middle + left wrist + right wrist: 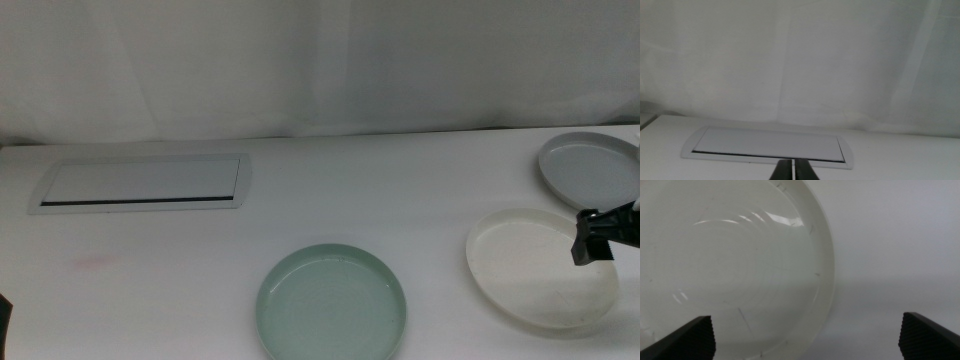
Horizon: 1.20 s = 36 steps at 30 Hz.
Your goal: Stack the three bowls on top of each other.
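The pale mint green bowl (pixel 332 303) sits at the table's front middle. The cream white bowl (pixel 542 268) lies to its right, and the light grey bowl (pixel 590 167) lies behind that at the far right. My right gripper (pixel 600 240) hangs over the cream bowl's right rim. In the right wrist view the right gripper (pixel 807 325) is wide open and empty, with one jaw over the inside of the cream bowl (pixel 730 265) and the other over bare table. My left gripper (pixel 791 170) is shut and empty, waiting at the front left and facing the panel.
A flat white rectangular panel with a dark slot (pixel 140 183) lies at the back left; it also shows in the left wrist view (pixel 767 149). A white curtain closes off the back of the table.
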{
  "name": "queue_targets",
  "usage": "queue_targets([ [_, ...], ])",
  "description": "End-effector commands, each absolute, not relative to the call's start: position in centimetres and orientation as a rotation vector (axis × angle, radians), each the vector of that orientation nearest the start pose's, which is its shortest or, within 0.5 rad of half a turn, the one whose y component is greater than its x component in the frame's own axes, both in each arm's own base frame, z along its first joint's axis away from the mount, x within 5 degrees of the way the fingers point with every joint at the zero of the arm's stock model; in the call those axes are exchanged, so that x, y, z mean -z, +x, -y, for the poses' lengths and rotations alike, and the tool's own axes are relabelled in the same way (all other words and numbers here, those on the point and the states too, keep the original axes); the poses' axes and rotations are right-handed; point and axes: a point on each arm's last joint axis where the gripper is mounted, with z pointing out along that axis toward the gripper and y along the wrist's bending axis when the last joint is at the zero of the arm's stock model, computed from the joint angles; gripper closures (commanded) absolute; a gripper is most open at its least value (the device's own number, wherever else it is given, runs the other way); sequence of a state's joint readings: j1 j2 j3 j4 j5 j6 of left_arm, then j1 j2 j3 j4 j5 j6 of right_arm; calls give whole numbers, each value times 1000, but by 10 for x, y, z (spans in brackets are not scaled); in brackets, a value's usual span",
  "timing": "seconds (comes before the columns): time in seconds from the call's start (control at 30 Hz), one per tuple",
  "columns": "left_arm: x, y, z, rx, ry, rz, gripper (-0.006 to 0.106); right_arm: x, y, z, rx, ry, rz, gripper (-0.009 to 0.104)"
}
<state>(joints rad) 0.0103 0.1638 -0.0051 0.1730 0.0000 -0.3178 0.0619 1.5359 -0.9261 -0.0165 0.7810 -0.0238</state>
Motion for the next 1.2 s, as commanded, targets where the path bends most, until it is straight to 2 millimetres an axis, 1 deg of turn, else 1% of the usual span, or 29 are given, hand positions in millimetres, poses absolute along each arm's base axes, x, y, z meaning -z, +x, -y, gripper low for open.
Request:
queue_targets([
  [0.0,-194,70,-1,109,-136,-1658,103,-204,289,-15,22,-141,-2866,-8],
  [0.13,-194,70,-1,109,-136,-1658,103,-185,297,-16,19,-142,-2896,-8],
  [0.37,-194,70,-1,109,-136,-1658,103,-161,306,-18,-6,-119,-2919,-8],
  [0.6,-194,70,-1,109,-136,-1658,103,-144,310,-19,-13,-117,-2949,-8],
  [0.7,-194,70,-1,109,-136,-1658,103,-140,310,-19,-15,-114,-2956,-4],
  [0.73,-194,70,-1,109,-136,-1658,103,-139,310,-19,-15,-114,-2963,-1],
  [0.77,-194,70,-1,109,-136,-1658,103,-137,310,-19,-15,-115,-2970,5],
  [0.8,-194,70,-1,109,-136,-1658,103,-136,309,-19,-15,-117,-2976,15],
  [0.87,-194,70,-1,109,-136,-1658,103,-133,309,-19,-14,-118,-2990,40],
  [0.93,-194,70,-1,109,-136,-1658,103,-131,309,-19,-14,-118,-2998,76],
  [0.97,-194,70,-1,109,-136,-1658,103,-131,309,-19,-14,-118,-2999,91],
  [1.0,-194,70,-1,107,-134,-1659,103,-131,309,-19,-15,-111,-3000,97],
  [1.1,-194,70,-1,107,-134,-1659,103,-131,311,-19,-15,-110,-2980,98],
  [1.13,-194,70,-1,107,-134,-1659,103,-135,311,-19,-15,-110,-2968,98],
  [1.17,-194,70,-1,107,-134,-1659,103,-146,310,-20,-23,-102,-2934,98],
])
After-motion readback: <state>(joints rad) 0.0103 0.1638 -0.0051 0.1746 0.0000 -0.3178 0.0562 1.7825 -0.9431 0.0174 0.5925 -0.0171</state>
